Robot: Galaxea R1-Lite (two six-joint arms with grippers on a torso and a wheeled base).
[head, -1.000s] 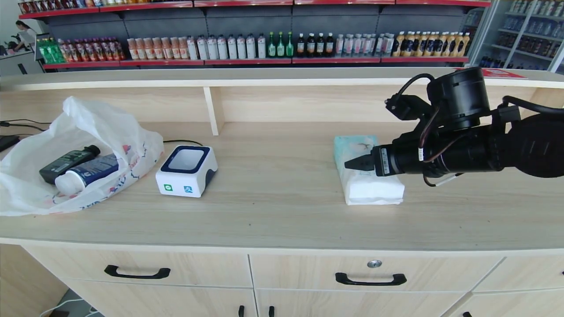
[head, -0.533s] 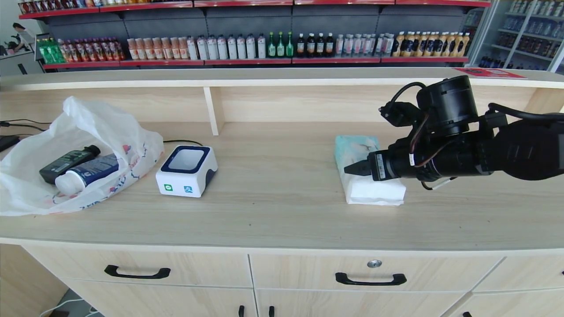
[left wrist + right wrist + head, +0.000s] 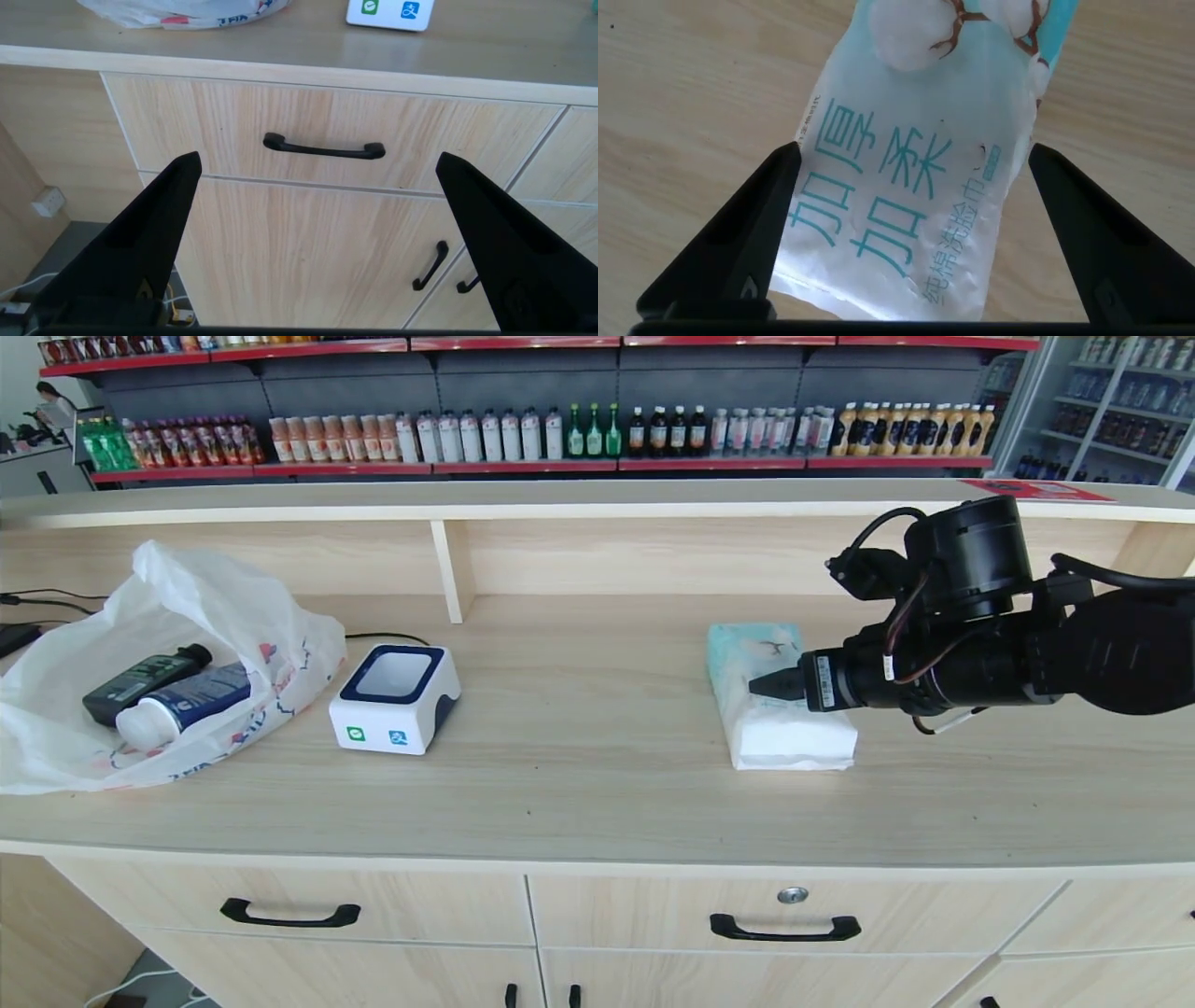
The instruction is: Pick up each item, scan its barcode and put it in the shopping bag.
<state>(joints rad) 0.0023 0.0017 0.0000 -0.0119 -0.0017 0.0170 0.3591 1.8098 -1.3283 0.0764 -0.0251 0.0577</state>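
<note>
We see our right claw (image 3: 912, 154) spread wide over the white-and-teal plastic tissue pack (image 3: 780, 719), and our left claw (image 3: 318, 156) likewise released. A white boxy scanner (image 3: 395, 698) stands between the pack and the white plastic shopping bag (image 3: 233, 607).

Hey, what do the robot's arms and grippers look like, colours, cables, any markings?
The right arm is matte black, made of thick rounded segments, with a drum-shaped black housing above the wrist. Thin black and reddish cables loop around it, and a small white label sits near the right gripper, which tapers to black wedge-shaped fingers. The left gripper has the same plain black wedge fingers.
</note>
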